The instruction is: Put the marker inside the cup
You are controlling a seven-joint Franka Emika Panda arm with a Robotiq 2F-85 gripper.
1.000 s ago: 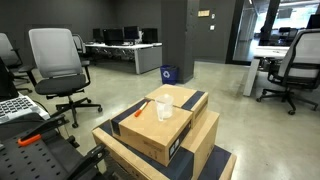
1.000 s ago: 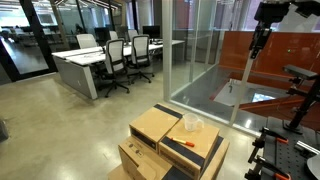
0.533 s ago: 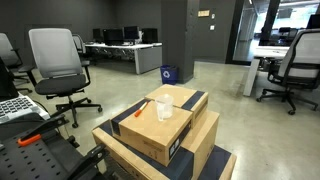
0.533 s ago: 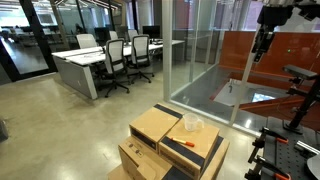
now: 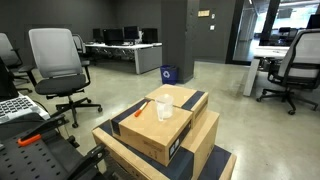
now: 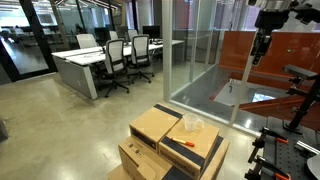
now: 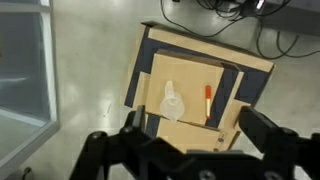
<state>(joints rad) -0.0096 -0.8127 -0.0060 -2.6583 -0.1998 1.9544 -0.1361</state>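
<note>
The gripper point(image 7: 188, 150) hung high, jaws apart and empty. It had to come down astride the marker point(image 7: 207, 102) right of frame centre, avoiding the cup point(image 7: 172, 102) just beside.

Even indoor light, soft low-resolution frames.

Open-plan office. Swivel chairs point(image 5: 55, 62) stood on a polished concrete floor point(image 5: 120, 85). A long counter point(image 5: 125, 50) at the back carried a row of monitors point(image 5: 112, 35), and a blue bin point(image 5: 168, 73) sat at the foot of a dark pillar point(image 5: 176, 35). In an exterior view, glass partition walls point(image 6: 200, 50) enclosed a room beside further seating.
</note>
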